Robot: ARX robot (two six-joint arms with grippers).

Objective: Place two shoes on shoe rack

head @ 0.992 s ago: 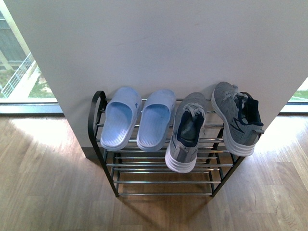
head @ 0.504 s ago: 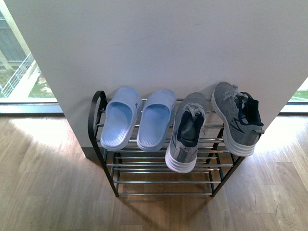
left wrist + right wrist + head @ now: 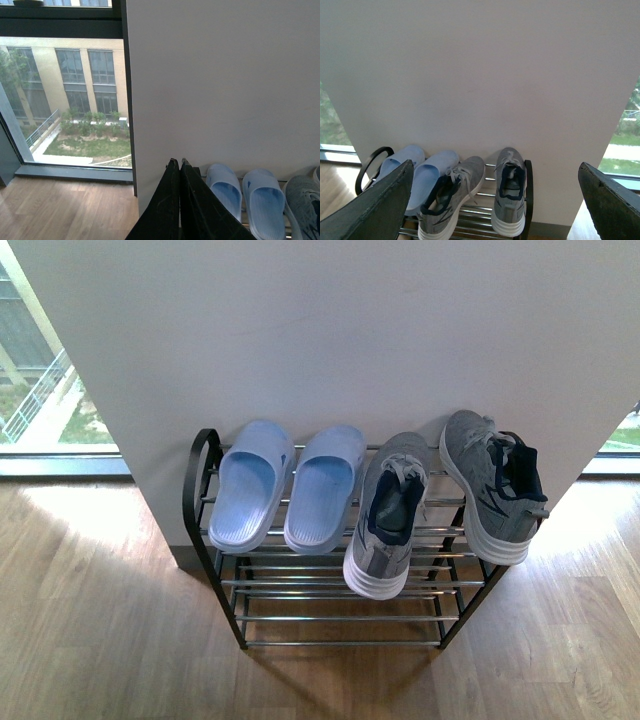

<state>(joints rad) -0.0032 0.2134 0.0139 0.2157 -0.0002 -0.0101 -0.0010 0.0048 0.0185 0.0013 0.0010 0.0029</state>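
Two grey knit sneakers rest on the top tier of the black shoe rack (image 3: 205, 502): one (image 3: 388, 512) near the middle, the other (image 3: 494, 485) at the right end, tipped against the wall. Two pale blue slides (image 3: 252, 483) (image 3: 325, 485) lie side by side at the left. Neither arm shows in the front view. My left gripper (image 3: 176, 163) is shut with nothing in it, held back from the rack's left end with the slides (image 3: 225, 189) beyond it. My right gripper (image 3: 495, 170) stands wide open and empty, well back from the sneakers (image 3: 451, 195) (image 3: 509, 197).
A white wall (image 3: 330, 340) stands right behind the rack. Windows (image 3: 40, 380) flank it on both sides. Wooden floor (image 3: 100, 620) spreads in front. The rack's lower chrome bars (image 3: 340, 618) hold nothing.
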